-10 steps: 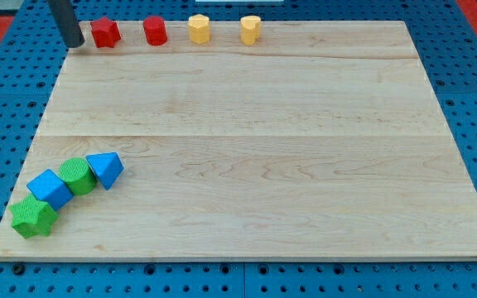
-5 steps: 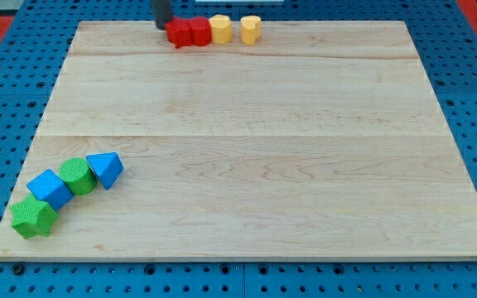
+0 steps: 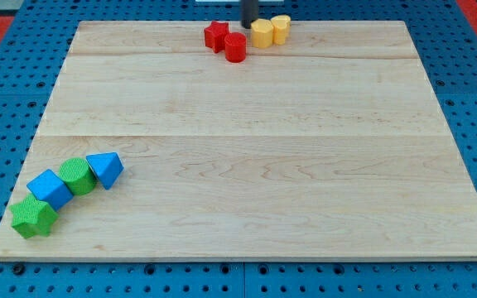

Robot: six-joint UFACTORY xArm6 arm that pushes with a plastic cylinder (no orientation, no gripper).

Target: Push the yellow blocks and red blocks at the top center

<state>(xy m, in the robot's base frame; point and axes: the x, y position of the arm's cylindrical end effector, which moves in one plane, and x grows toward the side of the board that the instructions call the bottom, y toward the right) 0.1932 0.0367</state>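
Observation:
A red star block (image 3: 216, 36) and a red cylinder (image 3: 235, 47) sit together at the view's top centre of the wooden board (image 3: 247, 141). Right of them two yellow blocks touch: one (image 3: 262, 33) and another (image 3: 281, 28) at the board's top edge. My tip (image 3: 249, 24) is at the top edge, just above and between the red cylinder and the left yellow block, touching or nearly touching the yellow one.
At the view's bottom left a cluster lies in a diagonal row: a green star (image 3: 32, 217), a blue cube (image 3: 50, 189), a green cylinder (image 3: 76, 175) and a blue triangular block (image 3: 105, 169). Blue pegboard surrounds the board.
My tip has moved right along the top edge. The red and yellow blocks were pushed right and bunched together; the red cylinder slid down a little.

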